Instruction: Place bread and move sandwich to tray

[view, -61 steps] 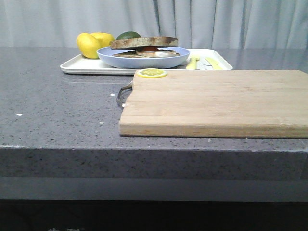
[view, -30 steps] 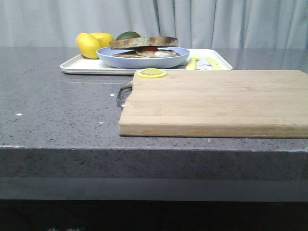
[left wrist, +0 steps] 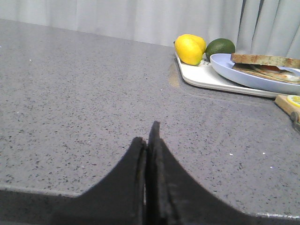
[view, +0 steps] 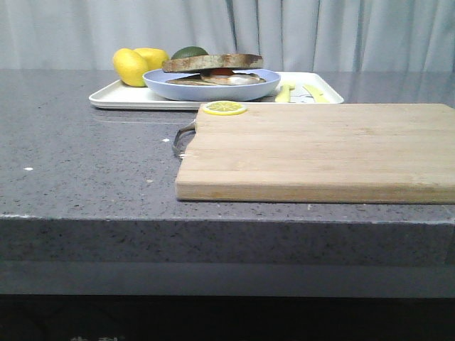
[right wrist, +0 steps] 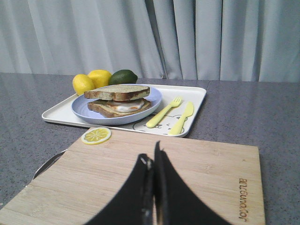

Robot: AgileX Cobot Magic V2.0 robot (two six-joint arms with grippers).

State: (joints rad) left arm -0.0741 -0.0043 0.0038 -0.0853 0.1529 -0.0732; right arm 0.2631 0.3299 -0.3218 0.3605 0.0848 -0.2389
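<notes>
The sandwich (view: 213, 69) sat on the blue plate (view: 211, 87), and the plate rested on the white tray (view: 135, 96) at the far side of the grey counter (view: 85, 163). The bread (right wrist: 117, 92) lay on top as the upper slice, egg showing beneath it. Two lemons (view: 138, 65) and an avocado (view: 189, 52) stood at the tray's far left corner. The front view showed neither arm; it caught the cutting board (view: 320, 153) side-on, near and right of the tray, with a lemon slice (view: 225, 108) on its far left corner and a metal handle (view: 182, 138) at its left end. Only the right wrist view showed the yellow fork (right wrist: 163, 113) and knife (right wrist: 182, 118) clearly, lying on the tray right of the plate, plus lettering on the board. The right gripper (right wrist: 152, 187) hung over the board, fingers pressed together, holding nothing. The left gripper (left wrist: 147, 178), likewise closed and empty, was over bare counter left of the tray.
</notes>
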